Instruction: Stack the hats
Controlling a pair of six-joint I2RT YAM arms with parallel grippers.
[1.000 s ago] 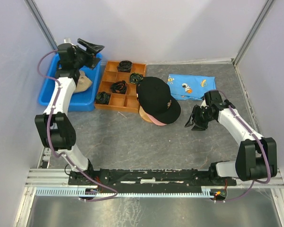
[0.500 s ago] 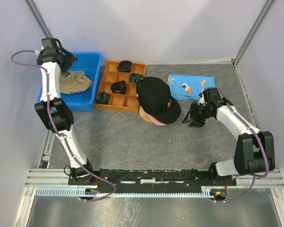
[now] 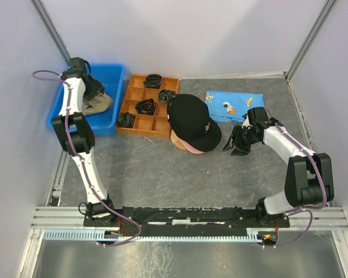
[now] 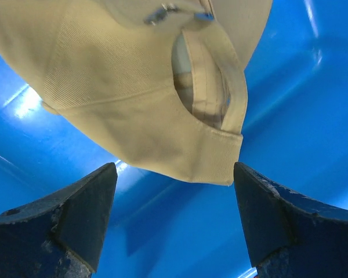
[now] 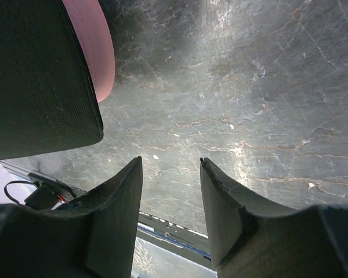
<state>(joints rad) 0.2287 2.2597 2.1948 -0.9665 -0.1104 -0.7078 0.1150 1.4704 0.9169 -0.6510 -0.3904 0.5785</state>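
Observation:
A tan hat (image 3: 104, 103) lies in the blue bin (image 3: 112, 72) at the back left. My left gripper (image 3: 94, 97) hangs low in the bin just over the hat. In the left wrist view the tan hat (image 4: 133, 104) shows its back strap opening, and the left gripper (image 4: 174, 188) stands open with nothing between its fingers. At mid-table a black hat (image 3: 191, 120) sits on a pink hat (image 3: 192, 149). My right gripper (image 3: 234, 145) stands open and empty to the right of that stack. The right wrist view has the black brim (image 5: 35, 75) and pink brim (image 5: 100, 52) left of the right gripper (image 5: 171, 171).
A wooden compartment tray (image 3: 144, 125) with black coiled bundles (image 3: 145, 106) stands between the bin and the stack. A blue cartoon-print cloth (image 3: 235, 105) lies behind the right gripper. Enclosure walls run close along both sides and the back.
The left arm swung out to the far left, then came back down into the bin at the tan hat. The right gripper edged slightly left toward the stack.

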